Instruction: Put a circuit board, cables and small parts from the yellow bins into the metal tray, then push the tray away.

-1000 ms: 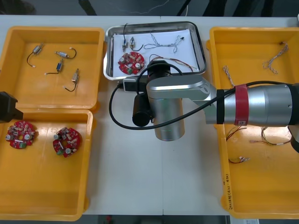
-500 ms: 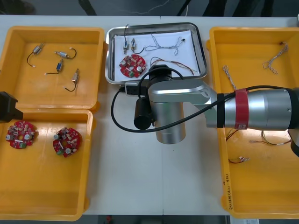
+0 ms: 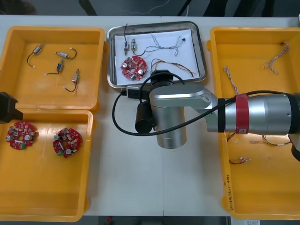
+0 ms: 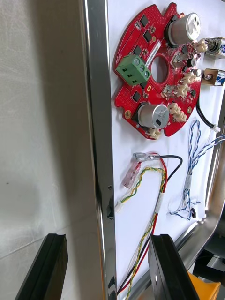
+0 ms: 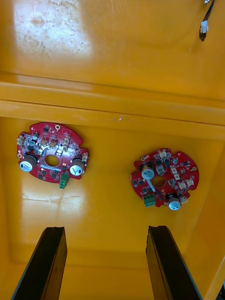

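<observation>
The metal tray (image 3: 202, 51), white inside, sits at the table's far middle. It holds a red circuit board (image 3: 133, 67), thin cables and two small metal parts (image 3: 130, 45). My right arm (image 3: 171, 117) reaches to the tray's near edge. In the right wrist view my right gripper (image 4: 108, 267) is open, one finger on each side of the tray's rim (image 4: 99, 140), with nothing gripped. Past the rim lie the board (image 4: 159, 70), a red and yellow cable (image 4: 146, 201) and a blue and white cable (image 4: 192, 173). My left gripper (image 5: 107, 262) hangs open above two boards (image 5: 51, 152) (image 5: 164, 180).
The left far bin (image 3: 14, 61) holds several small metal parts with black leads. The left near bin (image 3: 47, 197) holds two circuit boards. The right bins (image 3: 262, 197) hold loose cables. The left gripper (image 3: 7, 108) shows at the left edge, between the left bins.
My right gripper's fingers have opened. The right arm has drawn back a little toward the near side, and the tray's near edge has shifted slightly that way too. The left arm has not moved.
</observation>
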Motion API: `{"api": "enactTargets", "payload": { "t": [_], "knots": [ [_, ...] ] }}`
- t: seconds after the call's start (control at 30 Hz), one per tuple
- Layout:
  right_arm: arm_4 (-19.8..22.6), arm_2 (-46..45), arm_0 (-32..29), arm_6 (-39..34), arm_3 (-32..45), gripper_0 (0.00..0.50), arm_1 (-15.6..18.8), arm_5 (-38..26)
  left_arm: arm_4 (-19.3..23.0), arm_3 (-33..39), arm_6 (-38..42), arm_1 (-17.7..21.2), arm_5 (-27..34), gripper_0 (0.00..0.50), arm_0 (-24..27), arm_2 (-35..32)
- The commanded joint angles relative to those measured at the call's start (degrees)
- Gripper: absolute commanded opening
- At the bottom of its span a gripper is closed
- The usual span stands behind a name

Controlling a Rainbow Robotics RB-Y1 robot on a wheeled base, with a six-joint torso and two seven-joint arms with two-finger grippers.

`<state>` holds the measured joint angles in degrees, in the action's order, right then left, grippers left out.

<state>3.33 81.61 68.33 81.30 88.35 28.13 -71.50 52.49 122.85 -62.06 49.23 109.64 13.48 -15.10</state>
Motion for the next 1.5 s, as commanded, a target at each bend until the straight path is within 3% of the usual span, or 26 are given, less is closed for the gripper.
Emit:
{"api": "enactTargets", "payload": {
  "t": [0.03,0.37,0.83,1.17,1.5],
  "knots": [
    [-0.60,-0.84,-0.13,-1.05,4.29,0.500,-1.06,-3.83,-0.46,1.69,-4.91,2.63,0.36,0.500,-0.82,-1.87],
    [6.52,-8.49,-1.98,-0.44,15.97,0.500,-1.06,-17.10,-0.46,1.69,-4.91,2.63,0.36,0.500,-0.82,-1.87],
    [6.61,-23.43,-15.42,-1.23,35.31,0.500,-1.06,-38.28,-0.46,1.69,-4.91,2.63,0.36,0.500,-0.82,-1.87],
    [6.61,-37.93,-25.97,-1.76,49.20,0.500,-1.94,-38.50,-0.46,1.69,-4.91,2.63,0.36,0.500,-0.82,-1.87],
    [10.39,-56.74,-38.10,-3.60,55.97,0.500,0.96,-38.50,-0.46,1.69,-4.91,2.63,0.36,0.500,-0.82,-1.87]
  ]
}}
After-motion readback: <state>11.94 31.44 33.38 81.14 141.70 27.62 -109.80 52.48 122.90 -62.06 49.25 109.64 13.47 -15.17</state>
